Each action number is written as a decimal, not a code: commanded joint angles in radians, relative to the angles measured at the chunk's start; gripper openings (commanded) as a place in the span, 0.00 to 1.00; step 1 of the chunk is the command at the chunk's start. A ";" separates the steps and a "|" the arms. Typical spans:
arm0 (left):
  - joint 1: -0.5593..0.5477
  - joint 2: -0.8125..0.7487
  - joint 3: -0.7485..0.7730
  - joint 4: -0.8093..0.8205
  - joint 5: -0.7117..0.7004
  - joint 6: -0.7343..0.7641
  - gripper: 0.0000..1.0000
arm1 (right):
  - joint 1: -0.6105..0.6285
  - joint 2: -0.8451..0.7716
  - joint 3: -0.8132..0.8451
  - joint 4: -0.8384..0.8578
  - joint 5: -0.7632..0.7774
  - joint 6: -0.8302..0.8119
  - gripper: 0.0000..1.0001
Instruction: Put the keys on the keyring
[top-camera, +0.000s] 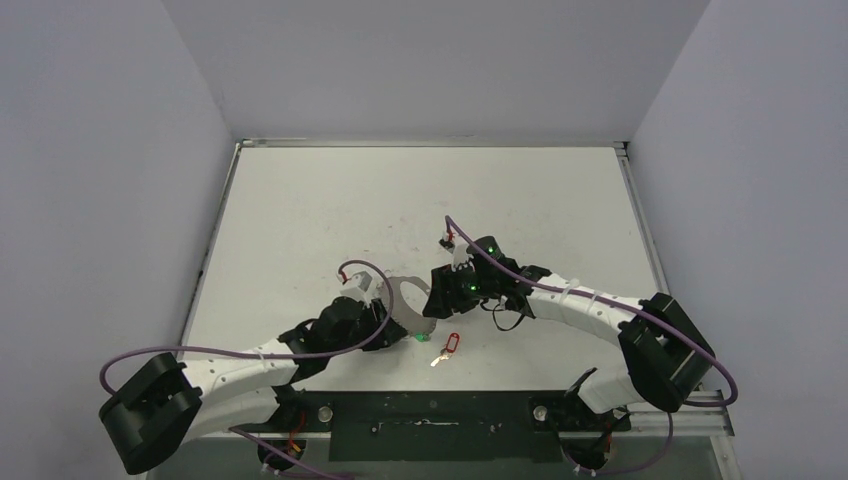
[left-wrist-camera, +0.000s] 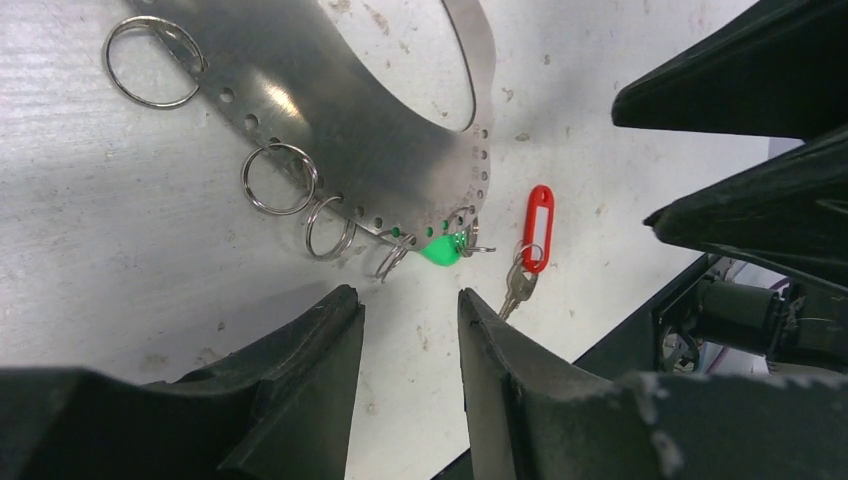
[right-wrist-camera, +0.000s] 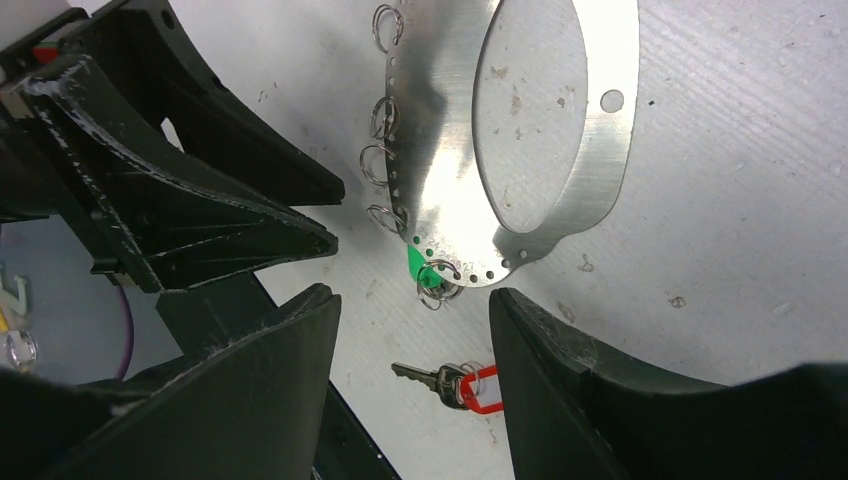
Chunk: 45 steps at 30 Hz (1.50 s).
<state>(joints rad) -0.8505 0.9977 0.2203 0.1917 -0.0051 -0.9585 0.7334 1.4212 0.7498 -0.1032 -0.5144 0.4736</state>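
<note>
The keyring (top-camera: 426, 322) is a flat silvery metal band bent into a loop, with a row of holes and several small split rings; it also shows in the left wrist view (left-wrist-camera: 330, 90) and the right wrist view (right-wrist-camera: 440, 150). A green tag (left-wrist-camera: 440, 248) (right-wrist-camera: 418, 268) hangs by a split ring at the band's near end, partly under it; its key is hidden. The red-tagged key (right-wrist-camera: 455, 382) (left-wrist-camera: 538, 228) (top-camera: 449, 346) lies loose on the table just near of the band. My left gripper (left-wrist-camera: 408, 295) (top-camera: 393, 333) is open and empty, left of the tags. My right gripper (right-wrist-camera: 411, 297) (top-camera: 440, 298) is open and empty above them.
The black base rail (top-camera: 430, 412) runs along the table's near edge, just in front of the red-tagged key. The two grippers are close together, each one's black fingers (left-wrist-camera: 740, 210) (right-wrist-camera: 200, 200) showing in the other's wrist view. White walls enclose the white table (top-camera: 330, 200).
</note>
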 joint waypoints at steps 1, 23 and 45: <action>-0.018 0.071 -0.007 0.140 -0.045 -0.018 0.38 | -0.005 0.015 0.004 0.048 -0.011 0.007 0.57; -0.039 0.222 0.027 0.226 -0.044 0.126 0.13 | -0.015 0.007 0.022 -0.006 0.012 -0.022 0.55; -0.052 0.236 0.043 0.227 -0.059 0.205 0.45 | -0.026 -0.004 0.017 -0.016 0.015 -0.033 0.55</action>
<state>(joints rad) -0.8963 1.2240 0.2199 0.4416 -0.0422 -0.7704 0.7136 1.4261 0.7498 -0.1364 -0.5125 0.4557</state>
